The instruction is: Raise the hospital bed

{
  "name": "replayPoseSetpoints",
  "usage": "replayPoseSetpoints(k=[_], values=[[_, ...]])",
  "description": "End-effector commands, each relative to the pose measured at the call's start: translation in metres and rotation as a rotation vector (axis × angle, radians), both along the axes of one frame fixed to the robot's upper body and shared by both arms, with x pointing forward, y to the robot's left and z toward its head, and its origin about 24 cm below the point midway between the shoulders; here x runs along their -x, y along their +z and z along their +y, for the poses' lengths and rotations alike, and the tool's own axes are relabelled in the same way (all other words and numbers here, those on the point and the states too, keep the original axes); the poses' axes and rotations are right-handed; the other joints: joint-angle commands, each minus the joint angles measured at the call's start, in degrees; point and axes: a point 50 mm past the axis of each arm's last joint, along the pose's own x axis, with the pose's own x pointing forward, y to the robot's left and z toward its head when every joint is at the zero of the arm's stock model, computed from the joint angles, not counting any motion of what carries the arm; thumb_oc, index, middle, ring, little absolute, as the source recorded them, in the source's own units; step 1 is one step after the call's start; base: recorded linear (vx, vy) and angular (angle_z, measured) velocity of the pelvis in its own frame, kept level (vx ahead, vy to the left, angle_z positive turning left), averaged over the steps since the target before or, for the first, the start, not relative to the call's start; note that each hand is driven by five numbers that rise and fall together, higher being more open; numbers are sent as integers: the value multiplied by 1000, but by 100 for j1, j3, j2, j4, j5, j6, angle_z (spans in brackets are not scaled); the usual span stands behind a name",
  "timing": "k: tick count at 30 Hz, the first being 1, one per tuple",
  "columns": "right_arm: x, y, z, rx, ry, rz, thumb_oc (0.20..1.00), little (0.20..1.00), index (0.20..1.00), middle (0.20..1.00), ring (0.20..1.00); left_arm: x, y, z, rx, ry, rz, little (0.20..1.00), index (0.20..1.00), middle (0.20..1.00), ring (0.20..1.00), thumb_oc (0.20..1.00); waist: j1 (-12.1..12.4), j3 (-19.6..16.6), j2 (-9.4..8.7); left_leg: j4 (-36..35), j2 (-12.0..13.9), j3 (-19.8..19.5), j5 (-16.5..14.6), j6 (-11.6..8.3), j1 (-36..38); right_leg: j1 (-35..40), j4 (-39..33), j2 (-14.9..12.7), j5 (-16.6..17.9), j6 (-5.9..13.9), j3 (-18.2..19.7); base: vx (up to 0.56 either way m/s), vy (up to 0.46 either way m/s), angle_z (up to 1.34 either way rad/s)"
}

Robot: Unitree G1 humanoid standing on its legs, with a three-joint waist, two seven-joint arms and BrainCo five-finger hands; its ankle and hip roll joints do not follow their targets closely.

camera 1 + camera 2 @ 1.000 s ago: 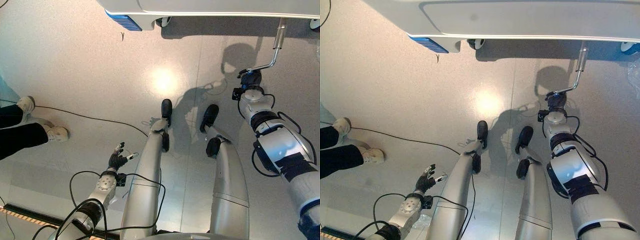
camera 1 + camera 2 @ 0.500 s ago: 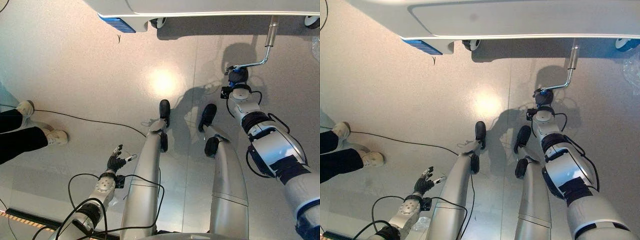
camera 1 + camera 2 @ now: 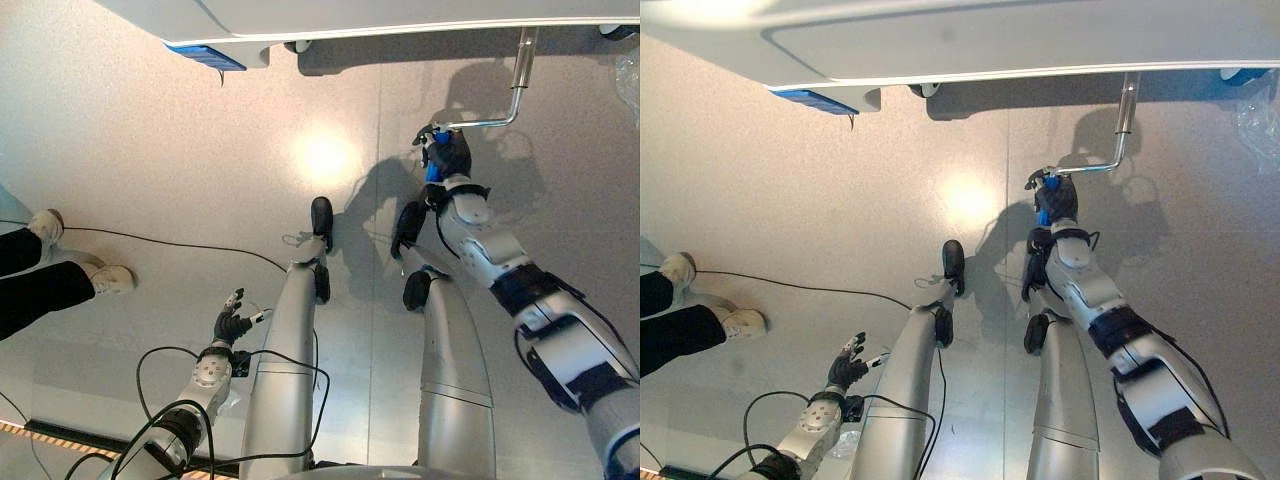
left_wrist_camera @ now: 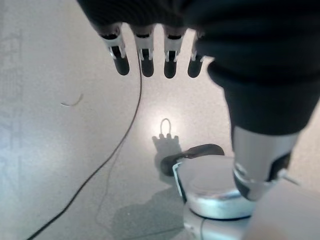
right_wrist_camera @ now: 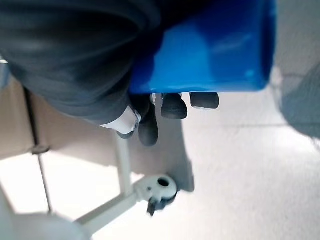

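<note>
Blue plastic crank grip (image 5: 210, 50), cylindrical, enclosed by the right hand (image 3: 1058, 200), whose dark-tipped fingers (image 5: 175, 105) curl round it from beneath. Right arm stretched well forward and low, wrist turned so the hand sits at the free end of the crank handle (image 3: 1110, 155), a bent chrome rod running from the hand up to the underside of the hospital bed (image 3: 1040, 40). Bed: pale frame edge just beyond the hand, a castor (image 5: 160, 187) near it on the grey floor (image 3: 150, 150). Left hand (image 3: 232, 322) held low beside the body, far from the crank, fingers (image 4: 145, 55) straight and relaxed, holding nothing. Person's legs (image 3: 45, 275) stand further to that hand's left.
</note>
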Motion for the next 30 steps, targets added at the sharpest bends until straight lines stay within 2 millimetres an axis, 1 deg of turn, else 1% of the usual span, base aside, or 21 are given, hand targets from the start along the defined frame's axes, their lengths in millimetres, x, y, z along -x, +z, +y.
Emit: replayPoseSetpoints(k=[1, 2, 3, 4, 5, 7, 11, 14, 15, 16, 17, 18, 20, 21, 22, 23, 25, 28, 29, 30], values=[[90, 106, 78, -30, 498, -745, 200, 200, 200, 200, 200, 37, -19, 14, -38, 31, 82, 1000, 1000, 1000, 1000, 1000, -142, -66, 28, -248, -137, -120, 200, -69, -62, 184, 27, -339, 169, 842, 125, 0, 0, 0], [90, 106, 78, -30, 498, -745, 200, 200, 200, 200, 200, 37, -19, 14, -38, 31, 82, 1000, 1000, 1000, 1000, 1000, -139, -66, 29, -248, -136, -119, 200, -69, -60, 185, 27, -339, 169, 842, 126, 0, 0, 0], [100, 110, 67, -40, 499, -788, 200, 200, 200, 200, 200, 39, -19, 16, -42, 36, 82, 1000, 1000, 1000, 1000, 1000, -176, -69, 5, -289, -126, -120, 209, -72, -40, 216, -29, -329, 182, 854, 129, 0, 0, 0], [100, 109, 67, -40, 498, -787, 200, 200, 200, 200, 200, 39, -19, 16, -42, 36, 82, 1000, 1000, 1000, 1000, 1000, -172, -72, 5, -290, -125, -120, 210, -72, -38, 217, -30, -328, 183, 854, 129, -1, -33, 0], [107, 112, 60, -61, 493, -815, 200, 200, 200, 200, 200, 42, -20, 18, -46, 45, 84, 1000, 1000, 1000, 1000, 1000, -202, -79, -7, -318, -116, -115, 218, -79, -16, 230, -55, -332, 196, 864, 120, 0, 0, 0], [114, 113, 52, -90, 487, -843, 200, 200, 200, 200, 200, 43, -19, 21, -49, 62, 82, 1000, 1000, 1000, 1000, 1000, -224, -84, -35, -343, -104, -112, 220, -83, 8, 252, -97, -331, 210, 874, 111, 0, 0, 0], [123, 115, 36, -123, 436, -883, 200, 200, 200, 200, 200, 46, -19, 24, -50, 79, 74, 1000, 1000, 1000, 1000, 1000, -286, -98, -88, -379, -92, -115, 236, -99, 30, 277, -140, -328, 226, 886, 104, 0, 0, 0], [128, 114, 18, -158, 363, -910, 200, 200, 200, 200, 200, 48, -19, 25, -48, 93, 72, 1000, 1000, 1000, 1000, 1000, -354, -112, -135, -396, -83, -113, 239, -111, 38, 298, -181, -314, 236, 888, 107, 0, 0, 0], [128, 114, 17, -158, 362, -910, 200, 200, 200, 200, 200, 48, -19, 25, -48, 93, 72, 1000, 1000, 1000, 1000, 1000, -348, -116, -135, -396, -82, -113, 239, -111, 38, 298, -182, -314, 237, 888, 107, 0, 0, 0], [130, 113, 12, -169, 338, -921, 200, 200, 200, 200, 200, 49, -19, 25, -47, 99, 71, 1000, 1000, 1000, 1000, 1000, -373, -115, -146, -393, -79, -113, 238, -113, 41, 298, -186, -310, 240, 887, 111, 0, 0, 0], [133, 111, -2, -186, 274, -930, 200, 200, 200, 200, 200, 51, -21, 27, -49, 114, 76, 1000, 1000, 1000, 1000, 1000, -416, -130, -169, -416, -75, -124, 238, -116, 63, 313, -199, -305, 239, 883, 118, 0, 0, 0], [133, 111, -2, -186, 273, -930, 200, 200, 200, 200, 200, 51, -21, 27, -49, 113, 76, 1000, 1000, 1000, 1000, 1000, -409, -133, -170, -417, -75, -123, 238, -116, 64, 314, -199, -304, 239, 883, 118, 0, 0, 0], [137, 108, -22, -194, 161, -948, 200, 200, 200, 200, 200, 54, -21, 30, -52, 134, 75, 1000, 1000, 1000, 1000, 1000, -467, -138, -201, -441, -62, -131, 233, -129, 93, 341, -221, -289, 239, 881, 137, 0, 0, 0], [138, 107, -22, -194, 159, -948, 200, 200, 200, 200, 200, 54, -21, 30, -52, 133, 75, 1000, 1000, 1000, 1000, 1000, -460, -140, -201, -441, -62, -130, 232, -129, 95, 342, -222, -288, 239, 881, 138, 0, 0, 0], [138, 105, -34, -209, 88, -947, 200, 200, 200, 200, 200, 55, -21, 32, -53, 145, 72, 1000, 1000, 1000, 1000, 1000, -489, -141, -217, -439, -59, -133, 220, -132, 115, 354, -229, -281, 234, 878, 142, 0, 0, 0], [138, 105, -35, -209, 87, -947, 200, 200, 200, 200, 200, 55, -21, 32, -54, 144, 72, 1000, 1000, 1000, 1000, 1000, -484, -142, -218, -440, -58, -132, 219, -132, 117, 356, -230, -280, 234, 878, 142, 0, 0, 0], [137, 103, -50, -242, -15, -955, 200, 200, 200, 200, 200, 55, -22, 33, -52, 156, 69, 1000, 1000, 1000, 1000, 1000, -519, -147, -231, -436, -54, -129, 202, -139, 137, 370, -239, -260, 232, 875, 168, 0, 0, 0], [137, 102, -55, -254, -48, -958, 200, 200, 200, 200, 200, 54, -22, 33, -48, 161, 68, 1000, 1000, 1000, 1000, 1000, -529, -144, -234, -429, -54, -125, 193, -139, 145, 372, -241, -260, 232, 870, 171, 0, 0, 0], [140, 102, -63, -298, -98, -974, 200, 200, 200, 200, 200, 54, -23, 31, -42, 166, 67, 1000, 1000, 1000, 1000, 1000, -574, -129, -233, -438, -43, -112, 181, -143, 174, 386, -264, -249, 241, 865, 179, 0, 0, 0], [140, 102, -63, -298, -99, -974, 200, 200, 200, 200, 200, 54, -23, 31, -42, 166, 67, 1000, 1000, 1000, 1000, 1000, -570, -128, -234, -438, -42, -111, 181, -143, 177, 388, -265, -248, 242, 865, 180, 0, 0, 0]])
